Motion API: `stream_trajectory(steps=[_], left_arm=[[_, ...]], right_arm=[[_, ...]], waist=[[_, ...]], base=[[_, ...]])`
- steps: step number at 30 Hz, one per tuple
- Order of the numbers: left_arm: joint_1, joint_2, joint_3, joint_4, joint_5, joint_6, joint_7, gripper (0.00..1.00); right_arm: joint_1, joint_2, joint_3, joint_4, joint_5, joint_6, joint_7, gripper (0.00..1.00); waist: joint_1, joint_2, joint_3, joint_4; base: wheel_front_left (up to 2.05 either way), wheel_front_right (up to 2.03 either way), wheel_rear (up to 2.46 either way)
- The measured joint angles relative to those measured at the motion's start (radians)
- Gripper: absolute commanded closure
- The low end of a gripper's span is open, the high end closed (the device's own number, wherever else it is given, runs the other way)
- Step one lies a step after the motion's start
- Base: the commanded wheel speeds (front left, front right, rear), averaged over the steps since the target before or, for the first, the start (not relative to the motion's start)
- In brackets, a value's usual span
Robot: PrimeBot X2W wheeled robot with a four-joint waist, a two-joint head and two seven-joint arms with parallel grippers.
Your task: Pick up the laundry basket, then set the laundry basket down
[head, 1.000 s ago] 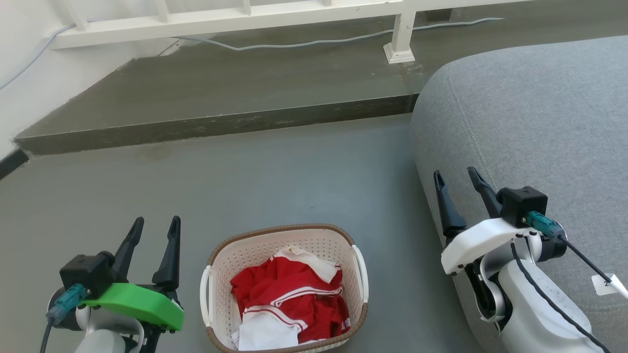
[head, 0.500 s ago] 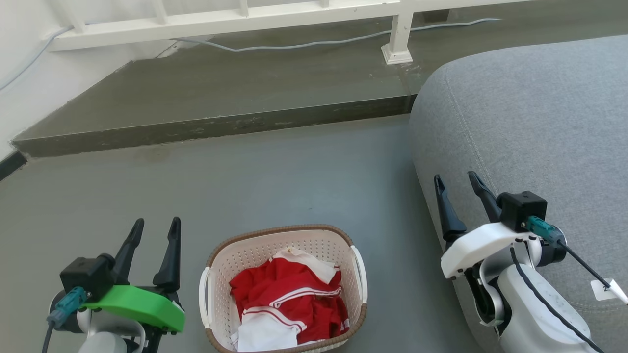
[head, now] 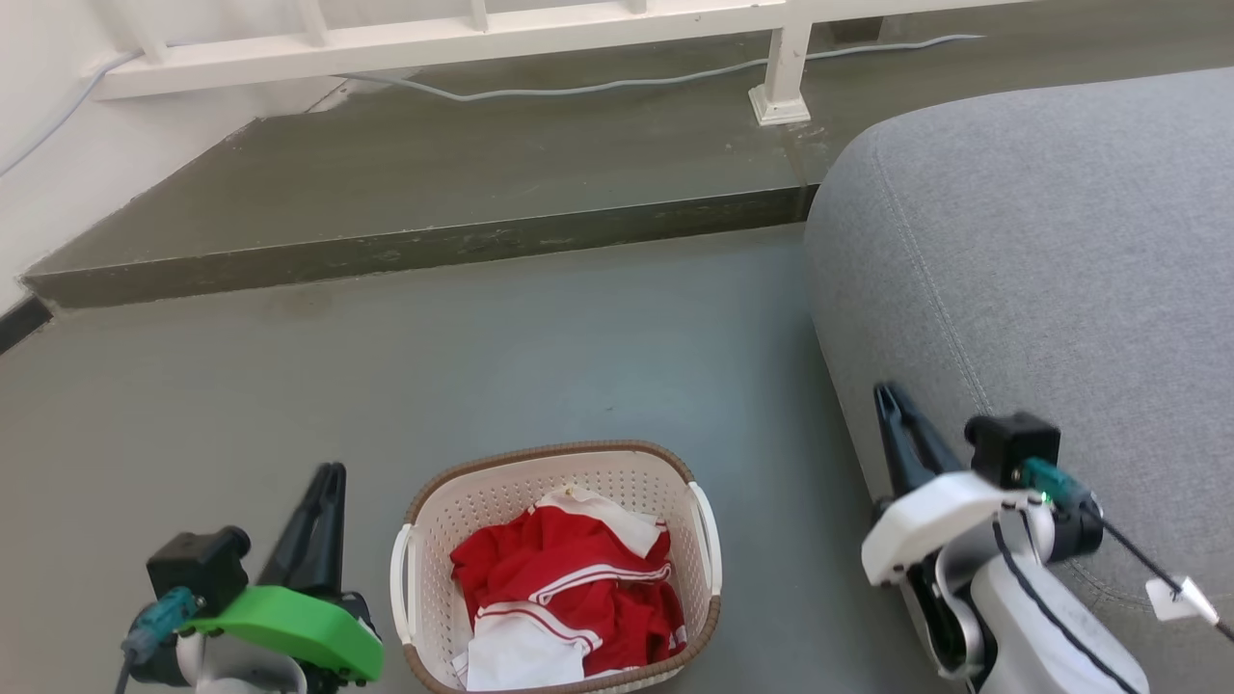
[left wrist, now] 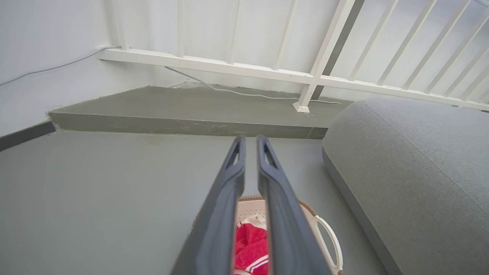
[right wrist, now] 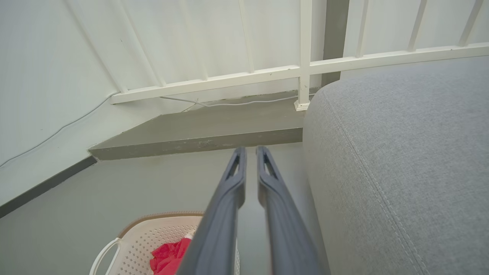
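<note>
Cream-white perforated plastic laundry basket (head: 501, 493), brown-rimmed, stands on the grey floor (head: 578, 337) between left gripper (head: 328, 474) and right gripper (head: 887, 395), untouched; both claws, spread a moment earlier, are now pressed together, empty; lifting evidently not yet begun

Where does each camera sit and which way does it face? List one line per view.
Head view: on the head, facing forward and down at the floor; laundry basket between the left gripper and right gripper.
Left wrist view: on the left wrist, facing along its own fingers toward the railing.
Right wrist view: on the right wrist, facing along its own fingers beside the sofa.
All show the laundry basket.
</note>
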Motion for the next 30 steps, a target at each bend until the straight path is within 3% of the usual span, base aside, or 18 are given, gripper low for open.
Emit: stream_trajectory(steps=[8, 30], left_arm=[[0.009, -0.012, 0.007, 0.01, -0.05, 0.0, 0.017, 1.0], [0.009, -0.036, 0.075, 0.009, -0.302, -0.001, 0.095, 1.0]], right_arm=[[0.027, 0.005, -0.031, 0.004, 0.055, 0.011, 0.012, 1.0], [0.033, 0.025, -0.143, -0.029, 0.341, 0.063, 0.093, 1.0]], waist=[[0.0, 0.0, -0.002, 0.006], [0.0, 0.0, -0.014, 0.035]], base=[[0.0, 0.0, 0.0], [0.0, 0.0, 0.0]])
